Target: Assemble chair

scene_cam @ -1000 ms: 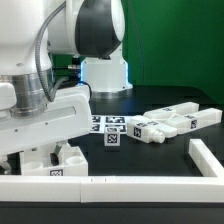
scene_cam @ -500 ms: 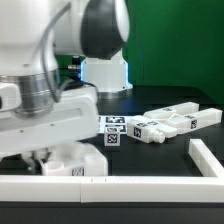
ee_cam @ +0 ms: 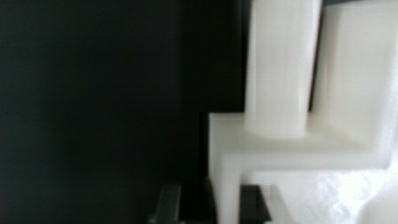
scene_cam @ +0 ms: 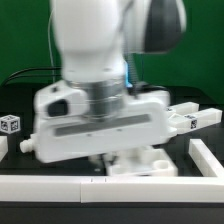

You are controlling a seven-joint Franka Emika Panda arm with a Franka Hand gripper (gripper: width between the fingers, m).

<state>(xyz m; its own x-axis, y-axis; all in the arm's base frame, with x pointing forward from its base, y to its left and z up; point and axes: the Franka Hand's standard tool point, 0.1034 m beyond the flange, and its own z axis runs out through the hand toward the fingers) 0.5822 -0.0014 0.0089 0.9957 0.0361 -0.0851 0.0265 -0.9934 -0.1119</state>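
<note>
Chair parts (scene_cam: pixel 141 162) sat low in the exterior view, just behind the white front rail (scene_cam: pixel 60 186) and directly under the arm (scene_cam: pixel 95 60). Gripper (ee_cam: pixel 210 205) was closed, jaws nearly together, right beside the chunky white block (ee_cam: pixel 302 140) with its upright slab (ee_cam: pixel 285 55). It was probably clamping something, but the wrist view was too blurred to be sure. Another tagged chair piece (scene_cam: pixel 203 115) lay well apart toward the exterior view's right, partly behind the arm. Small tagged cube (scene_cam: pixel 10 125) sat at the exterior view's left edge. Side rail (scene_cam: pixel 205 155) ran along the right.
</note>
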